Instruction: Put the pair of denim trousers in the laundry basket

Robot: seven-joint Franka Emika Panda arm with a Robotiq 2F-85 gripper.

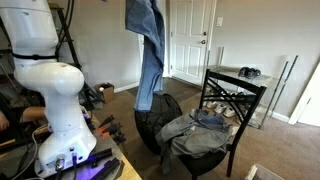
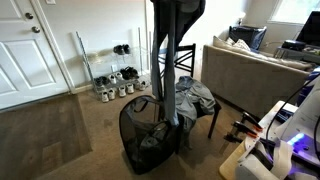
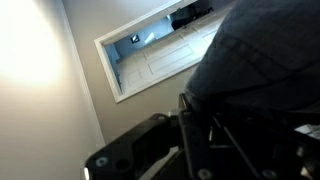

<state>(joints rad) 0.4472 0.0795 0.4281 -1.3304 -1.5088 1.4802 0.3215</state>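
Note:
The denim trousers (image 1: 148, 50) hang full length from above the top edge in both exterior views. Their lower end (image 2: 174, 110) dangles at the mouth of the black mesh laundry basket (image 2: 132, 125) (image 1: 150, 128), which stands on the carpet beside a chair. My gripper is out of frame in the exterior views. In the wrist view the gripper (image 3: 190, 105) is shut on a bunch of denim (image 3: 262, 50) that fills the right side of the picture.
A black chair (image 1: 238, 95) piled with grey clothes (image 1: 200, 130) stands right next to the basket. A sofa (image 2: 250, 70), a shoe rack (image 2: 115, 78) and white doors (image 2: 30, 50) surround the carpet. My white arm base (image 1: 55, 100) stands on a table.

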